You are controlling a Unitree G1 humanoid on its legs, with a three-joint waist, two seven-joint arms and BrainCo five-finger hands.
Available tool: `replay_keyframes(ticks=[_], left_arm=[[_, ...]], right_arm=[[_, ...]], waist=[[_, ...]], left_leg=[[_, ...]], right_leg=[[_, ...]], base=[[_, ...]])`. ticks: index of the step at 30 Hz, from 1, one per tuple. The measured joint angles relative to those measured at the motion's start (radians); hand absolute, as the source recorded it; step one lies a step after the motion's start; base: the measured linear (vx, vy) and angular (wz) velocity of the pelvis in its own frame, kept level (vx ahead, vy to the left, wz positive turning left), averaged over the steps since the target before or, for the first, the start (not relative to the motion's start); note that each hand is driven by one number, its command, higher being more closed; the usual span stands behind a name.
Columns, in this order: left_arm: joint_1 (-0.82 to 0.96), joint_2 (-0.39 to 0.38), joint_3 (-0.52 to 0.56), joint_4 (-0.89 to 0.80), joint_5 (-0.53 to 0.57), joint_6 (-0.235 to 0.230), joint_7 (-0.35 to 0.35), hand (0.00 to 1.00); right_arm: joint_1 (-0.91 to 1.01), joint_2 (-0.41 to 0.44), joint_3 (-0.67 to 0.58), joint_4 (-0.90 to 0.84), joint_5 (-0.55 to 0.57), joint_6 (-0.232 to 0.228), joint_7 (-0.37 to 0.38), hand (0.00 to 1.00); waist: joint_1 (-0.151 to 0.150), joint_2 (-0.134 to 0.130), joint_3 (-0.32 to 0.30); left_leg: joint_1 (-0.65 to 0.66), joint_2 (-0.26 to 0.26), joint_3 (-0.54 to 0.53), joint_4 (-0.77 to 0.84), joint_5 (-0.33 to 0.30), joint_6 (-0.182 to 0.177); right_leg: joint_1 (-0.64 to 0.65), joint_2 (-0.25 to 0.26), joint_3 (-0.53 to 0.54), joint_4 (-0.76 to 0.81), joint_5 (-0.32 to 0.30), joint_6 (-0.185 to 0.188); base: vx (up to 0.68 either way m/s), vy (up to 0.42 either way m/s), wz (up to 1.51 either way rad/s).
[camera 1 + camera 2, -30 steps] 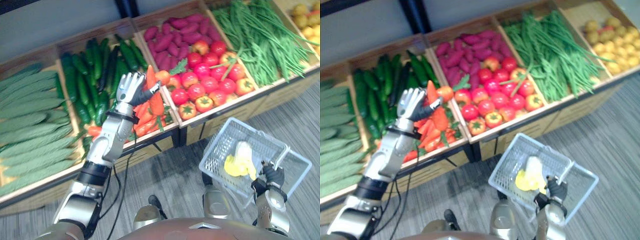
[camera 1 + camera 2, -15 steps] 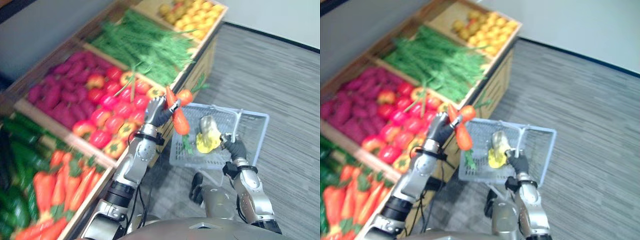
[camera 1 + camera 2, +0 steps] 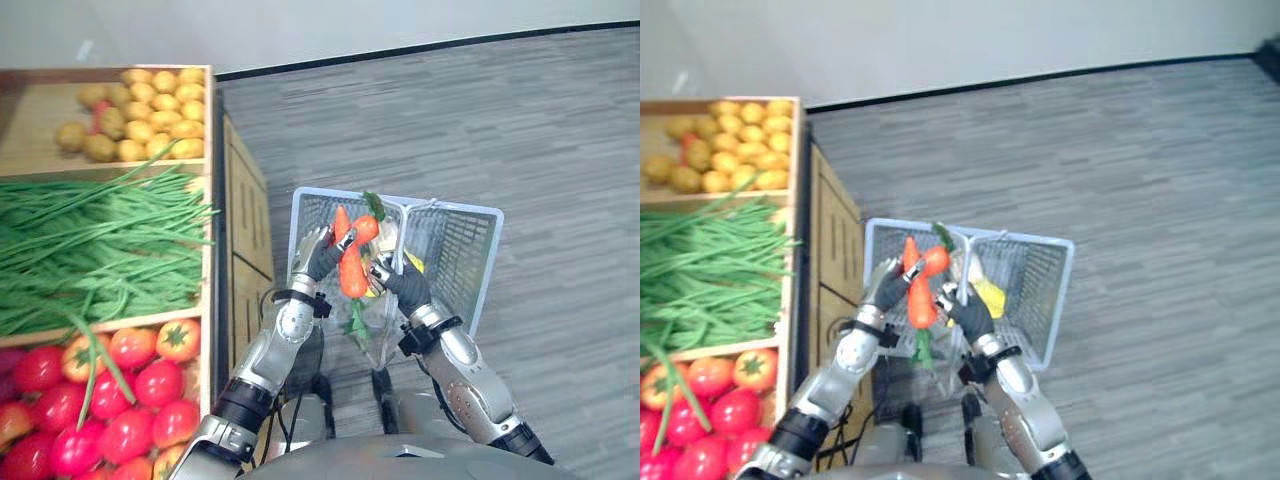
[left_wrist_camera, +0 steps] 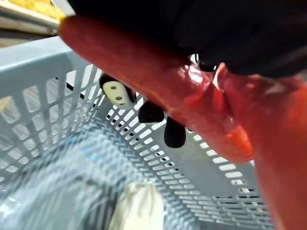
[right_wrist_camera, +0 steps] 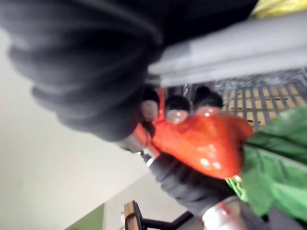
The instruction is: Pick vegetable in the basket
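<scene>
To my left is the wooden stand (image 3: 240,220), with green beans (image 3: 90,240) spilling toward its edge. My left hand (image 3: 318,256) is clamped round a bunch of carrots (image 3: 350,268), held above the left part of the grey basket (image 3: 455,250) and not yet in it. My right hand (image 3: 402,287) is curled on the basket's handle (image 5: 230,50), just beside the carrots. If I let go here, I judge the carrots could strike the handle or my right hand and roll over the left rim, and their green tops might snag. The stand's corner crowds my left arm. The basket's right half and the floor (image 3: 560,130) beyond lie open.
</scene>
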Motion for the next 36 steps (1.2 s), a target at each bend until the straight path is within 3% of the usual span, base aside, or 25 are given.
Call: replay_keyframes(ticks=[1, 2, 4, 5, 10, 17, 23, 28, 31, 36], left_arm=[[-0.023, -0.003, -0.029, 0.019, 0.0, 0.002, -0.001, 1.0], [-0.036, -0.002, -0.046, 0.031, 0.0, 0.002, -0.002, 1.0], [-0.07, -0.015, -0.081, 0.06, 0.0, 0.001, -0.003, 1.0], [-0.078, -0.021, -0.083, 0.073, 0.0, 0.001, -0.003, 0.0], [-0.12, -0.049, -0.081, 0.16, 0.0, 0.012, -0.001, 0.0], [-0.12, -0.05, -0.078, 0.186, 0.001, 0.038, 0.005, 0.0], [-0.07, -0.055, -0.084, 0.089, -0.042, 0.029, 0.005, 0.0], [-0.008, 0.013, 0.005, -0.136, -0.144, 0.014, 0.004, 0.0], [0.052, 0.032, 0.074, -0.22, -0.245, -0.019, 0.002, 0.0], [0.116, 0.012, 0.16, -0.215, -0.317, -0.021, 0.003, 0.0]], right_arm=[[0.003, 0.002, 0.012, -0.019, 0.034, -0.002, 0.02, 1.0], [0.008, 0.005, 0.019, -0.03, 0.051, -0.002, 0.028, 1.0], [0.026, 0.002, 0.043, -0.042, 0.106, 0.001, 0.055, 1.0], [0.032, 0.0, 0.046, -0.042, 0.117, 0.001, 0.055, 1.0], [0.112, -0.064, 0.045, -0.043, 0.194, 0.017, 0.07, 1.0], [0.234, -0.033, -0.093, -0.04, 0.199, 0.034, 0.063, 1.0], [0.256, 0.068, -0.3, 0.066, 0.061, 0.042, -0.03, 1.0], [0.256, 0.094, -0.607, 0.213, -0.018, 0.042, -0.144, 1.0], [0.249, 0.097, -0.691, 0.244, -0.077, 0.042, -0.196, 1.0], [0.249, 0.135, -0.778, 0.272, -0.158, 0.041, -0.234, 1.0]], waist=[[-0.005, -0.011, -0.001], [-0.005, -0.018, -0.001], [-0.002, -0.021, -0.001], [0.0, -0.02, -0.001], [-0.009, -0.019, -0.003], [-0.006, -0.017, -0.01], [-0.021, -0.018, -0.021], [-0.021, 0.012, -0.044], [-0.02, 0.018, -0.048], [-0.022, 0.01, -0.072]], left_leg=[[-0.009, -0.013, -0.002, -0.002, -0.003, 0.002], [-0.015, -0.018, -0.007, 0.001, -0.005, 0.0], [-0.031, -0.006, -0.025, 0.004, -0.014, -0.014], [-0.031, -0.003, -0.022, 0.004, -0.016, -0.017], [0.006, 0.021, 0.027, -0.016, -0.021, -0.025], [0.004, 0.001, -0.002, -0.053, -0.002, -0.015], [0.017, -0.017, -0.03, -0.087, 0.025, -0.009], [0.027, -0.027, -0.057, -0.12, 0.046, -0.009], [0.03, -0.028, -0.063, -0.122, 0.048, -0.009], [0.031, -0.03, -0.081, -0.136, 0.06, -0.009]], right_leg=[[-0.008, -0.059, -0.015, -0.015, -0.001, -0.009], [0.007, -0.083, -0.007, -0.051, 0.018, 0.006], [0.055, -0.071, 0.016, -0.169, 0.019, 0.019], [0.066, -0.068, 0.016, -0.193, 0.02, 0.019], [0.133, -0.04, 0.035, -0.321, 0.084, 0.022], [0.193, -0.063, 0.006, -0.465, 0.158, 0.034], [0.217, -0.08, -0.022, -0.499, 0.179, 0.04], [0.227, -0.089, -0.052, -0.501, 0.177, 0.042], [0.233, -0.09, -0.057, -0.502, 0.178, 0.042], [0.235, -0.092, -0.076, -0.502, 0.178, 0.042]], base=[[0.07, 0.01, 0.09], [0.09, -0.045, 0.26], [0.09, -0.121, 0.13], [0.07, -0.107, -0.2], [0.03, -0.042, -0.32], [-0.03, 0.022, 0.11], [-0.05, 0.015, 0.15], [-0.02, -0.002, 0.17], [-0.01, 0.003, 0.07], [-0.02, -0.004, 0.11]])
